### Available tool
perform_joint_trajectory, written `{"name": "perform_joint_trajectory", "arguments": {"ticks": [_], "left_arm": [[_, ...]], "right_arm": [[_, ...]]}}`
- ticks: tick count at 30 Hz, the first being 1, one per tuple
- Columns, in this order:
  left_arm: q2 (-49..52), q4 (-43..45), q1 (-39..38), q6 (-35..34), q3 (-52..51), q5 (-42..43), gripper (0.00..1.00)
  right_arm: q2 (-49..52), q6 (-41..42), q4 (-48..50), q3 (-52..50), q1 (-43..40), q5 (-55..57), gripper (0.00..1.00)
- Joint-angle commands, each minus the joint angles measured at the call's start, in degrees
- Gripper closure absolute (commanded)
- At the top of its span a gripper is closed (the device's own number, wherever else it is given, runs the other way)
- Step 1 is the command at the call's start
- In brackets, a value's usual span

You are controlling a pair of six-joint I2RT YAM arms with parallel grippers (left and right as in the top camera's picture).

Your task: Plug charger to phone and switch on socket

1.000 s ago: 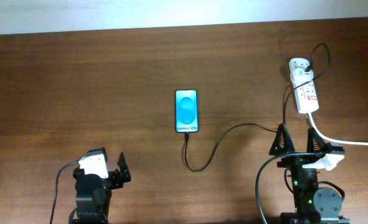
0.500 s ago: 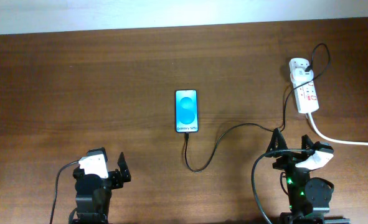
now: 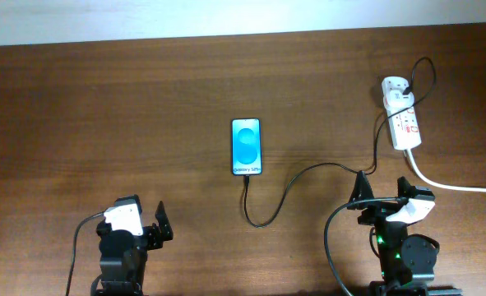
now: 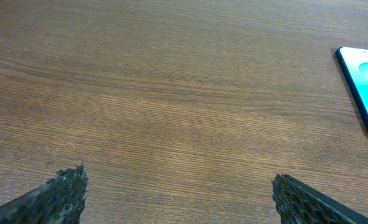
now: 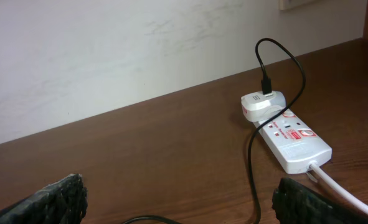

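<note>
The phone [image 3: 246, 146] lies flat mid-table with its cyan screen lit; its corner shows at the right edge of the left wrist view [image 4: 365, 87]. The charger [image 3: 285, 191], a thin black cable, runs from the phone's near short edge in a loop to a white adapter [image 5: 262, 107] plugged into the socket [image 3: 404, 123] at the far right [image 5: 291, 140]. My right gripper [image 3: 382, 191] stands open near the table's front, short of the socket, over the cable [image 5: 252, 168]. At the front left my left gripper [image 3: 141, 218] is open over bare wood.
The socket's thick white cord [image 3: 452, 186] runs off the right edge and passes close to my right gripper [image 5: 340, 188]. A pale wall [image 5: 140, 50] stands behind the table's far edge. Brown wood table [image 4: 171, 93] lies under both grippers.
My right gripper has come down toward the table, still open. The left arm, phone and cable have not moved.
</note>
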Motion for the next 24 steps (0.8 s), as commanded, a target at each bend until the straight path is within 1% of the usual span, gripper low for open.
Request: {"name": "perform_joint_trajectory", "arguments": {"ticks": [1,12,15,17,19,20,24], "left_arm": [[-0.2,-0.1,0.1,-0.3,-0.2,0.4,0.01],[-0.2,-0.1,0.1,-0.3,-0.2,0.3,0.01],[-0.4,0.0,0.1,-0.3,-0.2,-2.6,0.01],[-2.8,0.3,0.1,-0.3,-0.3,-2.7,0.01],[-6.8,3.7,0.1,-0.3,-1.1,-2.2,0.01],[-8.7,7.2,0.1,-0.3,-2.0,-2.2,0.01],[-11.0,17.0,0.1,-0.2,-4.7,-2.1,0.01]], "right_arm": [[-0.7,-0.4,-0.3,-0.4,0.5,0.9,0.02],[-0.7,-0.4,-0.3,-0.4,0.5,0.9,0.02],[-0.7,-0.4,-0.3,-0.4,0.5,0.9,0.02],[-0.7,-0.4,-0.3,-0.4,0.5,0.9,0.02],[-0.7,-0.4,-0.3,-0.4,0.5,0.9,0.02],[-0.7,-0.4,-0.3,-0.4,0.5,0.9,0.02],[-0.7,-0.4,-0.3,-0.4,0.5,0.9,0.02]]}}
